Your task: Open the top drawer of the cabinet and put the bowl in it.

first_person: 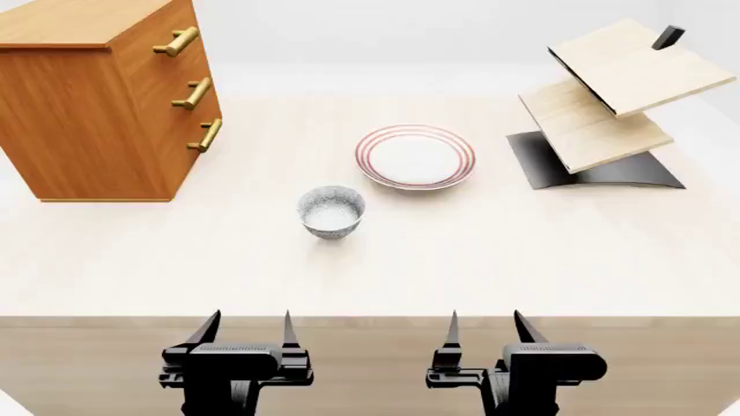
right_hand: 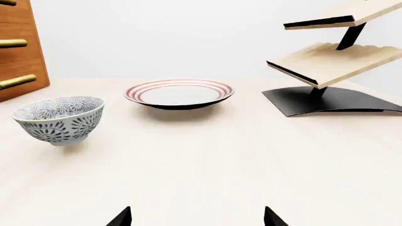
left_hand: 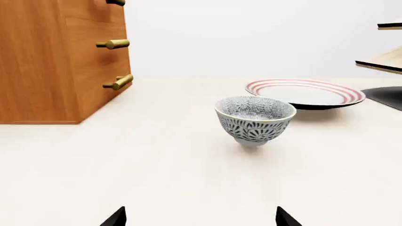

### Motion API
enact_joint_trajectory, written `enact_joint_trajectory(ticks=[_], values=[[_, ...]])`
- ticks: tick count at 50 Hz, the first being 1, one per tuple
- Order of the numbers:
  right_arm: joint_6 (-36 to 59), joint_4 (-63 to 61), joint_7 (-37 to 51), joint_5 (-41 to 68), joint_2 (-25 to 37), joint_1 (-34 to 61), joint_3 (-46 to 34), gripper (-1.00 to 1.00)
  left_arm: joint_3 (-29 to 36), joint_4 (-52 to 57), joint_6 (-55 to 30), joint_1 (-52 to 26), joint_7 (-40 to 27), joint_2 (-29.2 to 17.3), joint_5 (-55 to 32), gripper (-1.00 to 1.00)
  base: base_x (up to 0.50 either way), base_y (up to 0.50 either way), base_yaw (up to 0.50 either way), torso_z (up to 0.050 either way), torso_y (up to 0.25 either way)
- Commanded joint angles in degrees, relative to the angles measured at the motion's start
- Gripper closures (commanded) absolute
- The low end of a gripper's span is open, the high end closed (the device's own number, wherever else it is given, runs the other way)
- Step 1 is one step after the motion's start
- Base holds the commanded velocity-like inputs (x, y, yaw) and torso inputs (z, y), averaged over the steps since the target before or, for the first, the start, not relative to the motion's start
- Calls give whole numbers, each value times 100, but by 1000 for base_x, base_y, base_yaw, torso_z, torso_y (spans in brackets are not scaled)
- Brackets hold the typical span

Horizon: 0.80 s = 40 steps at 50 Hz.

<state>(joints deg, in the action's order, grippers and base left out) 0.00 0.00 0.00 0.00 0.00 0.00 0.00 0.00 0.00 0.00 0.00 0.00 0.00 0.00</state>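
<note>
The orange-brown cabinet point(first_person: 99, 100) stands at the table's far left with three shut drawers. The top drawer point(first_person: 162, 35) has a brass bar handle point(first_person: 177, 42). The cabinet also shows in the left wrist view point(left_hand: 56, 61). The speckled bowl point(first_person: 331, 211) sits upright on the table, between the cabinet and the plate; it shows in the left wrist view point(left_hand: 255, 119) and the right wrist view point(right_hand: 59, 119). My left gripper point(first_person: 249, 328) and right gripper point(first_person: 486, 326) are both open and empty at the table's near edge, well short of the bowl.
A white red-ringed plate point(first_person: 414, 157) lies just beyond the bowl to the right. A pale tilted wooden shelf rack point(first_person: 607, 104) on a black base stands at the far right. The pale table point(first_person: 521, 260) runs wide between the grippers and these things.
</note>
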Motion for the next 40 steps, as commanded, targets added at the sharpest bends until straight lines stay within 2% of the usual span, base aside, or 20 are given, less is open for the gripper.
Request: enact_joint_trajectory(ticks=[1, 18, 40], values=[[59, -60, 136, 25, 92, -2, -139, -100, 92, 68, 12, 25, -88, -93, -123, -100, 0, 0, 0, 0, 0], [286, -622, 527, 27, 364, -197, -436, -100, 342, 508, -32, 179, -277, -374, -451, -100, 0, 0, 0, 1, 0], [497, -1101, 713, 110, 562, -334, -649, -100, 502, 1296, -691, 65, -481, -645, -590, -100, 0, 0, 0, 50, 0]])
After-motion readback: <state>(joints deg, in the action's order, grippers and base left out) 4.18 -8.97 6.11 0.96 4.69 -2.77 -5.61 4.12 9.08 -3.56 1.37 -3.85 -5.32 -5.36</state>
